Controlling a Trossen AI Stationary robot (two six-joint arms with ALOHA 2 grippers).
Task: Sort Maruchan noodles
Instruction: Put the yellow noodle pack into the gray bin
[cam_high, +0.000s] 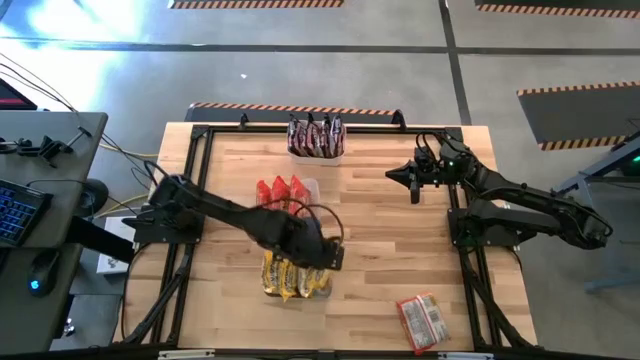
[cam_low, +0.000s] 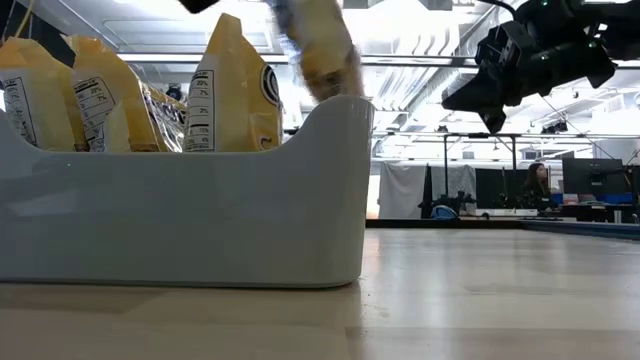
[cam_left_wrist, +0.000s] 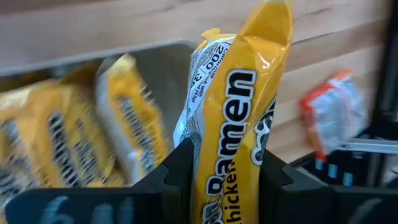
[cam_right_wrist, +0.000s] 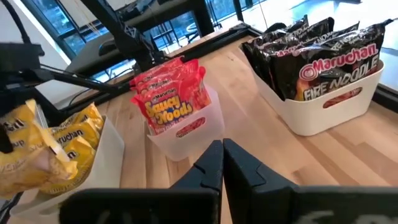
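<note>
nearest the table's front edge, a red-and-white crinkly plastic noodle packet (cam_high: 421, 320) lies flat on the pale wooden tabletop (cam_high: 390, 260), well apart from everything else, toward the right front corner.

just behind it and to the left, the left gripper (cam_high: 322, 252) hangs over a white plastic tub (cam_low: 180, 215) that holds a row of yellow crinkly ramen packets (cam_high: 290, 277) standing on edge. its two dark fingers (cam_left_wrist: 180, 171) are clamped on one more yellow chicken ramen packet (cam_left_wrist: 239, 118), held upright by its upper part, with its lower end free above the tub's rim. in the low view this packet is a blurred yellow shape above the tub's right end wall.

further back, near the table's middle, a clear plastic tub (cam_right_wrist: 186, 134) carries a few red saucy noodles packets (cam_high: 280, 190) standing upright.

to the right of it, the right gripper (cam_high: 412, 180) hovers above bare tabletop near the right rail, its fingers (cam_right_wrist: 208, 168) pressed together with nothing between them.

at the far edge, a white tub (cam_right_wrist: 336, 99) holds dark maroon fire noodle packets (cam_high: 315, 135), all standing on edge in a row.
</note>
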